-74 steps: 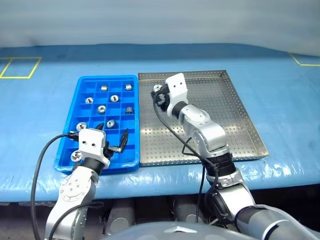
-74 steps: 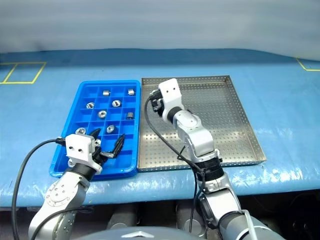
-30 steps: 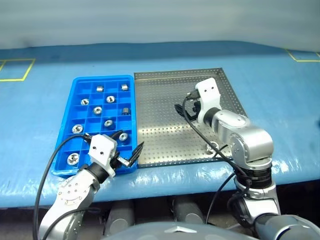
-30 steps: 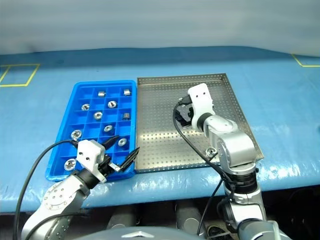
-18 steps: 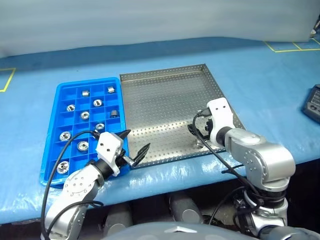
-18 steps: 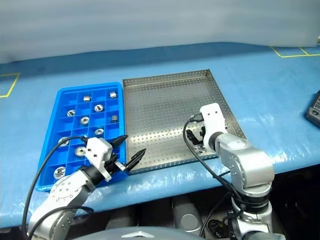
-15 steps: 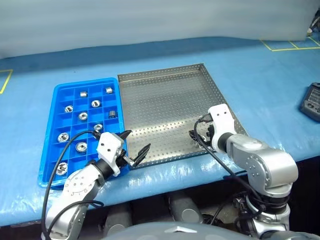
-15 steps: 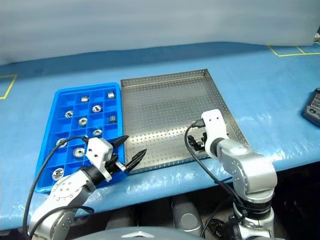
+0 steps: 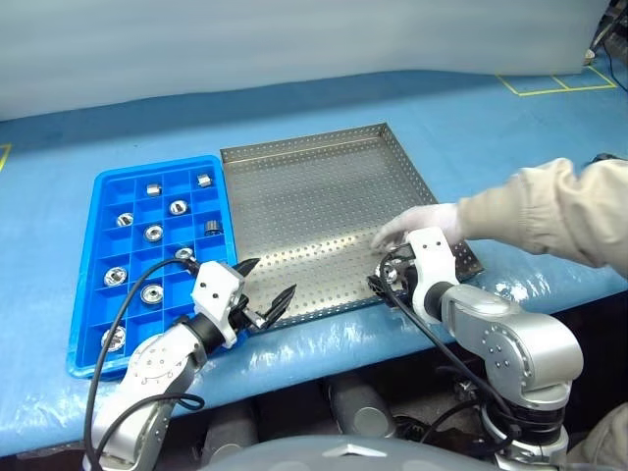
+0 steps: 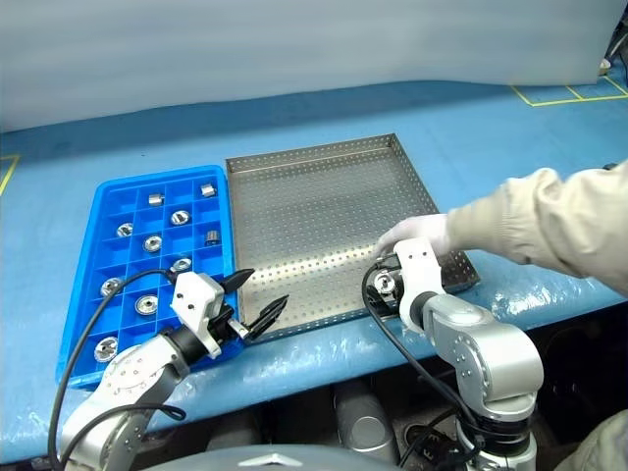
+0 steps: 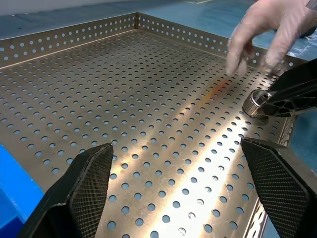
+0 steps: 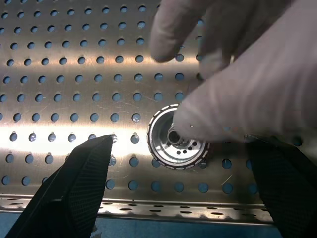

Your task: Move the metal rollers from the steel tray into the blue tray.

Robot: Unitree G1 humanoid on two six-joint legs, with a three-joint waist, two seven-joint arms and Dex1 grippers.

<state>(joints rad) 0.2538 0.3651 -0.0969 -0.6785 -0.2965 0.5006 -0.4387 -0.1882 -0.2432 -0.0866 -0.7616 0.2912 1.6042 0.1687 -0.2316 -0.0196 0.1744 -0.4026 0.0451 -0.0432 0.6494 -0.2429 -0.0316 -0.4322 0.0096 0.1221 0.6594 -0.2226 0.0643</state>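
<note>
One metal roller [image 12: 177,143] lies flat on the perforated floor of the steel tray [image 9: 314,186], near its front right corner; the others sit in compartments of the blue tray [image 9: 83,324]. The right gripper [image 12: 178,163] hangs over it, jaws spread wide, nothing held. A person's gloved hand [image 9: 417,221] reaches in; the right wrist view shows a fingertip overlapping the roller, which the head views do not resolve. Step judged: pick of the last roller. Next move probably needs the hand clear first. Left gripper [image 9: 263,287] open, empty, over the steel tray's front edge beside the blue tray.
</note>
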